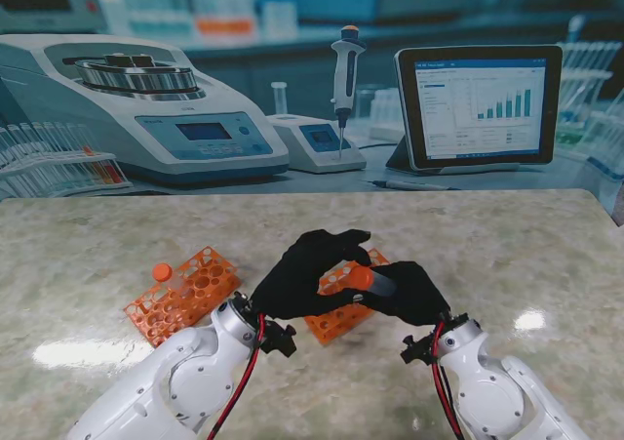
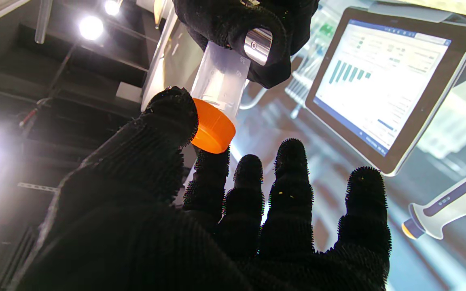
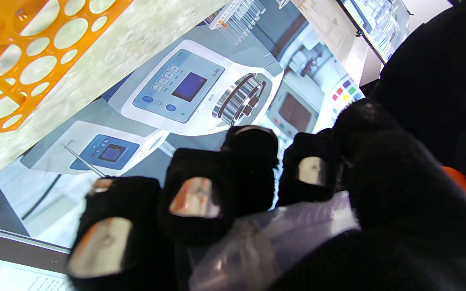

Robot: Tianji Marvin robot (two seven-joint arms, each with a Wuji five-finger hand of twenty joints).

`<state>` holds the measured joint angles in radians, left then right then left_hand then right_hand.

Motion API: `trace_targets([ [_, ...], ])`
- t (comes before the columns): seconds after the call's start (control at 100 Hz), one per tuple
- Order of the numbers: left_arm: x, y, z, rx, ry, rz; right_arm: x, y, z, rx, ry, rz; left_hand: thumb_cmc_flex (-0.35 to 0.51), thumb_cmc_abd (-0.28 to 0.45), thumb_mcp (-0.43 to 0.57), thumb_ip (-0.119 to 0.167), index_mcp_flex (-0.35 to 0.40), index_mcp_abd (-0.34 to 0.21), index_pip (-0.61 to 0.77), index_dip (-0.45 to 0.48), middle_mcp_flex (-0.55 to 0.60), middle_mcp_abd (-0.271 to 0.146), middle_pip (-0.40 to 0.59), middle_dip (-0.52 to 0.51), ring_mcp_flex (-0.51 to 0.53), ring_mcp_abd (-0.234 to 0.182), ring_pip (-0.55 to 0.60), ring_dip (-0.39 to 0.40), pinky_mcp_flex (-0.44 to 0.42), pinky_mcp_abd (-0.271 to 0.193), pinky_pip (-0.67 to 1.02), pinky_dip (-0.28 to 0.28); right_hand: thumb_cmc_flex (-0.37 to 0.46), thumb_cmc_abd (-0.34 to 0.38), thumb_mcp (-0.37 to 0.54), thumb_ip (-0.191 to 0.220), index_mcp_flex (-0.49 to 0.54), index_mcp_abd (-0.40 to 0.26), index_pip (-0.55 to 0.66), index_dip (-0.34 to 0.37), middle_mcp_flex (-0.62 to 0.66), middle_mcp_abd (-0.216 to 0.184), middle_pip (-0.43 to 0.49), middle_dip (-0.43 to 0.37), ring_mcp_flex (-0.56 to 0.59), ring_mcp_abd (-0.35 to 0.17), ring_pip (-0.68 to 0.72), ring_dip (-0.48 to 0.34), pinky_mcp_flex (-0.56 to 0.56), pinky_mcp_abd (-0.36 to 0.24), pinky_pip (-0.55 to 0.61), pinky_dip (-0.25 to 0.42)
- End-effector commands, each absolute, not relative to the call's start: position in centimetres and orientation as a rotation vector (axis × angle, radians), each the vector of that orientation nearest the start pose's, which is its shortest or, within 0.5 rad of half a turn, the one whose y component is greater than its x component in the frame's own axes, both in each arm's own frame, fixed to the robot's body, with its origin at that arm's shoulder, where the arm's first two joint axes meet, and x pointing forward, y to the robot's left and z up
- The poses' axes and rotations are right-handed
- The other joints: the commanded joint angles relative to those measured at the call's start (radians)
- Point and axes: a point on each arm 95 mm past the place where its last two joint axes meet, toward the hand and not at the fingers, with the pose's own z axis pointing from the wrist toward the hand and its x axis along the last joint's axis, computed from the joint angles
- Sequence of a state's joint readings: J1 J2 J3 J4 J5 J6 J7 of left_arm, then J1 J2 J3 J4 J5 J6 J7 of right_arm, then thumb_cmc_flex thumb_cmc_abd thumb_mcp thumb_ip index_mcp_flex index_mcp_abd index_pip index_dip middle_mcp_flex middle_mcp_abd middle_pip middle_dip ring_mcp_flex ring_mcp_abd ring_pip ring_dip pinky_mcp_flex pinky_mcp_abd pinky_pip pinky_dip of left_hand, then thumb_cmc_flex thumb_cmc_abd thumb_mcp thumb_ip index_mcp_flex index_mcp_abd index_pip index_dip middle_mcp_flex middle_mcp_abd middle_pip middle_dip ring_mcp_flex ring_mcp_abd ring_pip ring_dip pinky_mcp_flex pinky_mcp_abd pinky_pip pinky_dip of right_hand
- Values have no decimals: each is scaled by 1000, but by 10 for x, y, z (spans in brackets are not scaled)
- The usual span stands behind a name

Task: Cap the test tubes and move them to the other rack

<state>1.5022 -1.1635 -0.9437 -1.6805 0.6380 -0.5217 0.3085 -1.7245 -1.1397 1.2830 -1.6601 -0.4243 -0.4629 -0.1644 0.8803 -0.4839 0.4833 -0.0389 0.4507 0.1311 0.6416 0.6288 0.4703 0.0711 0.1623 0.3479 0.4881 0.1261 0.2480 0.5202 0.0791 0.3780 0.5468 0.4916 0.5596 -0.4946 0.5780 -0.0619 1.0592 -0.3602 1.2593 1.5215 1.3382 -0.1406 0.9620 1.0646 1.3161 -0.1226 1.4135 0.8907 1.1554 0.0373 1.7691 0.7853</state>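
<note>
**Tube and cap held in the right hand**

Above the worktop's (image 1: 507,255) near-middle, the right hand (image 1: 414,292) grips a clear test tube (image 2: 221,76). The left hand touches its orange cap (image 2: 213,130) with only the thumb, hiding much of the right rack (image 1: 336,318). The left rack (image 1: 185,294) holds one capped tube (image 1: 162,272).

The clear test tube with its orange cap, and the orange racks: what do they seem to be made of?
The clear test tube looks like translucent, slightly frosted plastic, with printed graduation marks; glass cannot be ruled out. Its orange cap seems moulded opaque plastic with a smooth, faintly glossy surface. The orange perforated rack appears to be rigid matte plastic, with evenly moulded round holes.
</note>
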Motion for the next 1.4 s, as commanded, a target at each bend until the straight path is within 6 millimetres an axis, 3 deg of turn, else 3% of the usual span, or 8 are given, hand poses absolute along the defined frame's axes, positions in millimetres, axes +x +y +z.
trace_targets([
  [0.0,345,-139,-264,-963,1298,-2604,349,18,-313,-1653,-1205,-2632,-12,-17,31,-32,-17,-16,31,24,3,6,12,11,24,-34,13,14,-3,-7,38,-18,27,33,9,0,21,-61,51,41,13,12,5,1,6,-34,67,28,22,-23,113,1],
  [0.15,345,-139,-265,-970,1298,-2602,349,18,-313,-1652,-1205,-2629,5,30,11,-27,-9,-24,69,38,14,3,14,12,32,-34,17,17,-5,-6,41,-23,28,33,10,-1,21,-61,51,42,12,11,4,1,6,-34,67,28,22,-23,113,1],
  [0.21,345,-139,-265,-976,1298,-2604,349,18,-314,-1652,-1206,-2628,77,66,-109,-19,-10,-33,91,35,17,3,13,13,34,-34,18,21,-7,-6,43,-30,27,32,10,-1,21,-61,51,42,13,12,5,1,6,-34,67,28,22,-23,113,1],
  [0.27,345,-139,-265,-977,1296,-2605,349,18,-314,-1652,-1205,-2628,111,76,-140,-22,-9,-43,111,43,22,3,14,13,39,-34,20,22,-8,-6,43,-31,26,33,10,-1,21,-61,51,42,13,13,4,1,6,-34,67,28,22,-23,113,1],
  [0.43,345,-139,-265,-977,1296,-2609,349,18,-313,-1652,-1206,-2627,248,134,-314,20,5,-70,186,-4,44,-2,17,12,56,-33,26,26,-5,-5,44,-32,27,32,9,-1,21,-61,51,42,12,13,5,1,6,-34,67,28,22,-23,113,1],
  [0.74,347,-140,-266,-983,1276,-2613,349,19,-314,-1653,-1207,-2624,318,184,-344,30,100,-98,213,-90,99,-27,34,15,99,-37,42,33,10,3,60,-33,28,33,9,-1,20,-64,50,42,13,11,4,0,6,-34,67,28,22,-23,113,1],
  [1.03,349,-140,-267,-989,1251,-2622,349,18,-313,-1651,-1205,-2626,378,204,-353,35,254,-106,164,-206,161,-53,58,22,145,-40,61,40,23,11,77,-39,28,34,8,-1,20,-64,50,43,12,16,4,1,6,-34,67,28,22,-23,113,1],
  [1.39,350,-139,-271,-986,1262,-2615,349,18,-313,-1646,-1200,-2632,411,197,-328,36,388,-130,-10,-352,196,-97,59,7,152,-48,48,26,22,8,77,-52,27,34,7,-1,20,-64,50,43,13,14,4,1,6,-34,67,28,22,-23,112,1],
])
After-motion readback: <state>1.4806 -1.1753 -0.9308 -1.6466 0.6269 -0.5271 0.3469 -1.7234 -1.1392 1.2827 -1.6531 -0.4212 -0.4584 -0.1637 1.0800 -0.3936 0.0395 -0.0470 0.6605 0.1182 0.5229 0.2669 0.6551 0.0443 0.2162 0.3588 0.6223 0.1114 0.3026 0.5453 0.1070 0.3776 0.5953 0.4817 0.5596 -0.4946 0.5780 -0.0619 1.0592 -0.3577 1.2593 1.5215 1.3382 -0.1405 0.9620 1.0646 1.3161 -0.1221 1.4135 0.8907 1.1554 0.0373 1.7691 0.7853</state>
